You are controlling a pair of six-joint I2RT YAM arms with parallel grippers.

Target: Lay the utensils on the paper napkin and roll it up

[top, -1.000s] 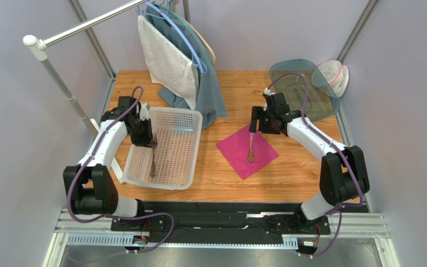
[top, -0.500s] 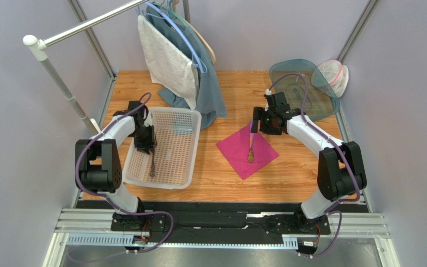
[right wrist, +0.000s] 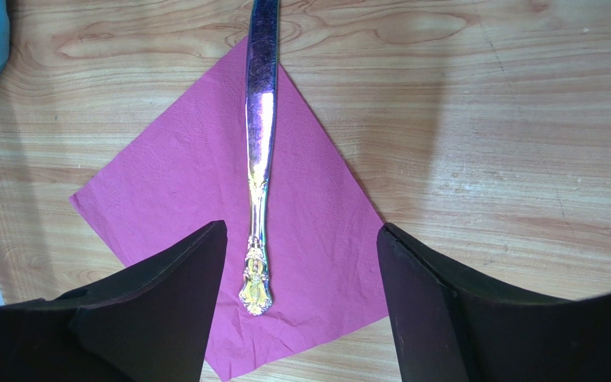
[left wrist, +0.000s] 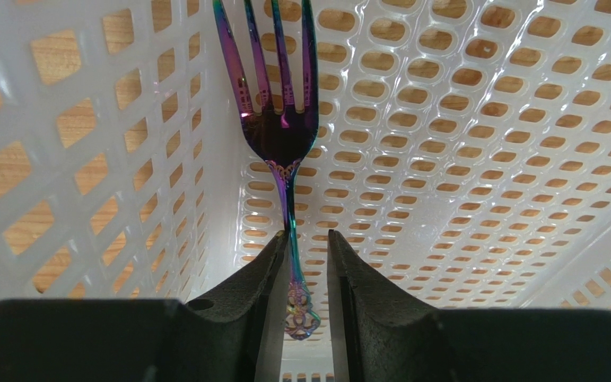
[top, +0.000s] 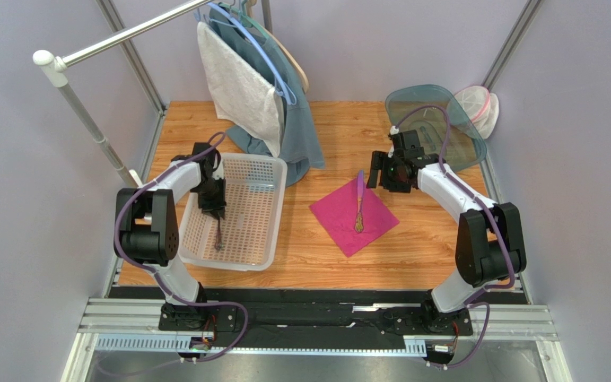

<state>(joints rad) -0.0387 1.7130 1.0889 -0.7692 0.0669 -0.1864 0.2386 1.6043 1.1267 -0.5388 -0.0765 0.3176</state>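
Left wrist: left end effector [left wrist: 309, 263] is straddling the fork [left wrist: 281, 135] handle in the basket [left wrist: 460, 159], jaws nearly closed with a gap showing, so not clamped yet. Right end effector [right wrist: 301, 229] is hanging released over the knife [right wrist: 259, 135], which is lying corner-wise on the napkin [right wrist: 181, 199], tip overhanging the bench [right wrist: 484, 119], likely for rolling.

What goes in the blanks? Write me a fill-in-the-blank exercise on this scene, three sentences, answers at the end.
1. On the magenta napkin lies a ____.
2. The left claw straddles the handle of a ____ inside the white basket.
3. The right claw is ____ and holds nothing.

Missing words: knife; fork; open.
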